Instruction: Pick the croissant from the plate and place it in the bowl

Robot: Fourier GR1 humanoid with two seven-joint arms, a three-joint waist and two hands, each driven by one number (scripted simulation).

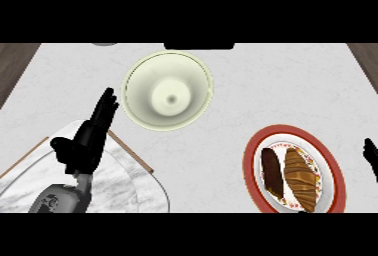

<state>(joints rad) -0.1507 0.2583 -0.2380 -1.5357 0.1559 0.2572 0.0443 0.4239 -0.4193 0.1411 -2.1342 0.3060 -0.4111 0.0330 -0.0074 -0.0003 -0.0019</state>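
From the head view we see the croissant (301, 178) lying on the red-rimmed plate (249, 161) at the lower right of the table (251, 90), just beside a dark brown pastry (272, 171) on the same plate. The cream bowl (144, 80) stands well apart, up and to the left. Our left hand (78, 147) is open, fingers straight, holding nothing, over a marble slab (129, 187) near the bowl. Of the right hand (370, 157), at the right edge beside the plate, we cannot tell whether it is open or closed
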